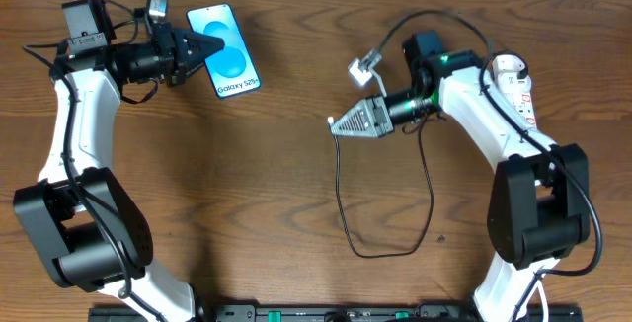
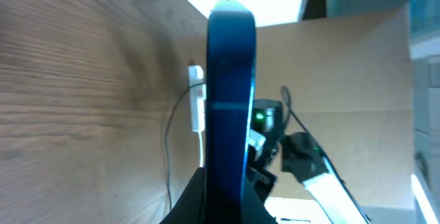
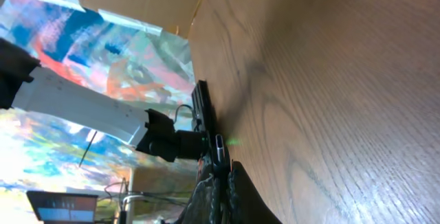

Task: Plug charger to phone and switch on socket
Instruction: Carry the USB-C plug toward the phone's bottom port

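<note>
On the phone [image 1: 235, 60] — "Galaxy S25+"

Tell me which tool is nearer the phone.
Left. The left tool is shut on the phone itself. The right tool, gripping the plug end of the charger, is apart from it, farther right.

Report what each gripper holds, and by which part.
Left gripper: the phone, jaws pinching one long edge. Right gripper: the charger, jaws shut just behind its plug tip.

Table [image 1: 257, 184] matt grained wood; phone [image 1: 235, 65] screen glossy; socket [image 1: 511, 67] smooth plastic.
</note>
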`<action>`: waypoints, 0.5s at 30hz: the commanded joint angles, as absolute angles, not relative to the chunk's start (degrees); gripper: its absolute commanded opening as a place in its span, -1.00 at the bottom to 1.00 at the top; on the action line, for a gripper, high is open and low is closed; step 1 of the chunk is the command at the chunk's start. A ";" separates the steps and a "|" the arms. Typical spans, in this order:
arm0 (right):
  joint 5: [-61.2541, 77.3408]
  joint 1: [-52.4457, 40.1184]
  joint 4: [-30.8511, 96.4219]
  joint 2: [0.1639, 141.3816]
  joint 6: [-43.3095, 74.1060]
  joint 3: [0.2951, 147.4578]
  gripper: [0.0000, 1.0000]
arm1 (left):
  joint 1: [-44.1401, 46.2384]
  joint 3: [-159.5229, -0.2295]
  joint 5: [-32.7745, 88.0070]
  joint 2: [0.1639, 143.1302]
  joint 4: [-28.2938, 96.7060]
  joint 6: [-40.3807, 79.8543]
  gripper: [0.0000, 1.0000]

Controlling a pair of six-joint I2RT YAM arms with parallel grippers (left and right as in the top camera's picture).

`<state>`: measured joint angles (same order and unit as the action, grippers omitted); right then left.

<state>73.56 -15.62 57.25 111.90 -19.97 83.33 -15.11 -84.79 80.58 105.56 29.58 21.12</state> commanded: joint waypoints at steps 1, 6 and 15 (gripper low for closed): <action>78.94 -17.45 54.72 110.26 -21.87 83.13 -0.97 | -14.76 -85.41 86.17 104.57 29.28 20.18 -0.87; 78.70 -20.95 40.25 110.26 -7.49 83.13 -0.97 | -12.93 -85.41 86.17 104.57 29.26 21.28 -0.86; 74.89 -24.77 18.20 110.26 14.39 83.13 -0.98 | -10.31 -85.41 86.83 104.57 29.19 21.28 -0.86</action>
<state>75.31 -24.01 20.34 111.83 4.99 82.78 -10.52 -84.79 83.37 105.56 29.54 21.17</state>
